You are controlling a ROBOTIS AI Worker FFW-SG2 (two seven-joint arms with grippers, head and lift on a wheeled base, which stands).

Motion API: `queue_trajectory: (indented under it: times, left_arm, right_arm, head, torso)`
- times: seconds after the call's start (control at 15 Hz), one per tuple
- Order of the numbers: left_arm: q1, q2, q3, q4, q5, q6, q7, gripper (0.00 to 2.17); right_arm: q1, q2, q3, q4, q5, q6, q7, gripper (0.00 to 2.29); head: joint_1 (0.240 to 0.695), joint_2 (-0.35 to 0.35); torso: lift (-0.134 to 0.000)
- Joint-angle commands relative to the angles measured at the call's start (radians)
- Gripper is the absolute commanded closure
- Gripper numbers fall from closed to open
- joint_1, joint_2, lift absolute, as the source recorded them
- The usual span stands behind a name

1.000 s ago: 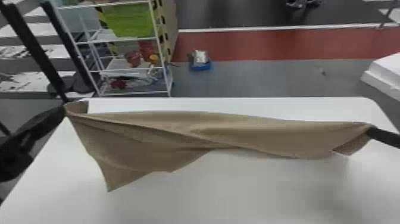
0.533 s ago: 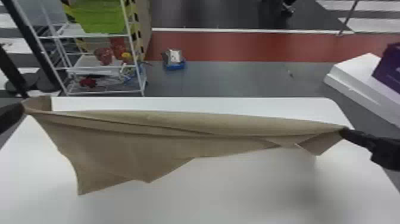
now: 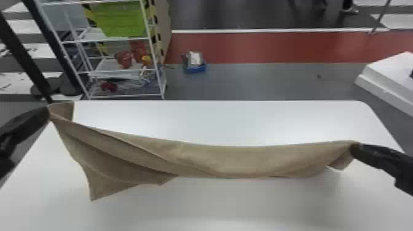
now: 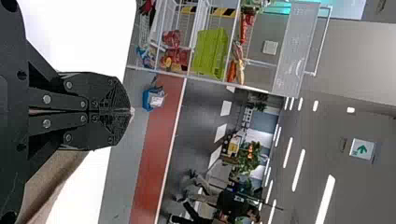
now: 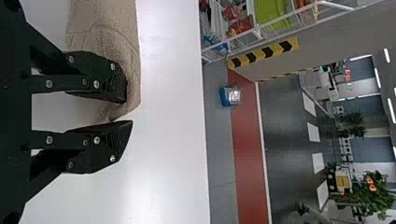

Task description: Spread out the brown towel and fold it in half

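Brown towel (image 3: 245, 162): it's hanging over the tabletop (image 3: 215, 123), long axis running crosswise, one loose corner pointing nearward.
Left tool (image 3: 49, 113): you're clamping the towel.
Right tool (image 3: 355, 150): its fingers are standing apart (towel's touching one).
Sag: the middle is dipping deeper than before.

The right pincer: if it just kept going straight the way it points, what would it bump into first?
Most likely the brown towel, whose edge sits right at the tips of the right pincer. Past that may come the white table or open air; the depth is unclear.
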Motion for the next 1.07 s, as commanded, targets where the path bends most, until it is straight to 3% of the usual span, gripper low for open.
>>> queue_trajectory:
  times: [0.0, 0.33, 0.6, 0.73, 0.87, 1.0]
  left_arm:
    - [0.004, -0.003, 0.007, 0.007, -0.005, -0.001, -0.006, 1.62]
    - [0.010, -0.003, 0.025, 0.021, -0.013, -0.007, -0.012, 1.62]
    - [0.013, -0.003, 0.019, 0.021, -0.014, -0.004, -0.018, 1.62]
    - [0.016, -0.003, 0.022, 0.022, -0.017, -0.004, -0.020, 1.62]
    - [0.017, -0.003, 0.025, 0.025, -0.020, -0.007, -0.018, 1.62]
    - [0.017, -0.003, 0.033, 0.029, -0.020, -0.007, -0.021, 1.62]
  right_arm:
    - [0.111, 0.005, 0.006, -0.073, 0.007, 0.010, 0.027, 0.01]
    - [0.240, 0.022, 0.023, -0.096, 0.060, 0.090, 0.084, 0.05]
    - [0.225, 0.048, -0.035, -0.080, -0.002, 0.096, 0.071, 0.05]
    - [0.229, 0.055, -0.066, -0.047, -0.091, -0.033, 0.206, 0.05]
    - [0.257, 0.074, -0.057, -0.068, -0.091, -0.113, 0.286, 0.06]
    - [0.288, 0.072, -0.020, -0.111, -0.045, -0.189, 0.297, 0.07]
  head:
    - [0.695, 0.080]
    - [0.695, 0.154]
    - [0.695, 0.164]
    - [0.695, 0.155]
    - [0.695, 0.198]
    - [0.695, 0.227]
  torso:
    - [-0.124]
    - [-0.124]
    - [-0.124]
    - [-0.124]
    - [-0.124]
    - [-0.124]
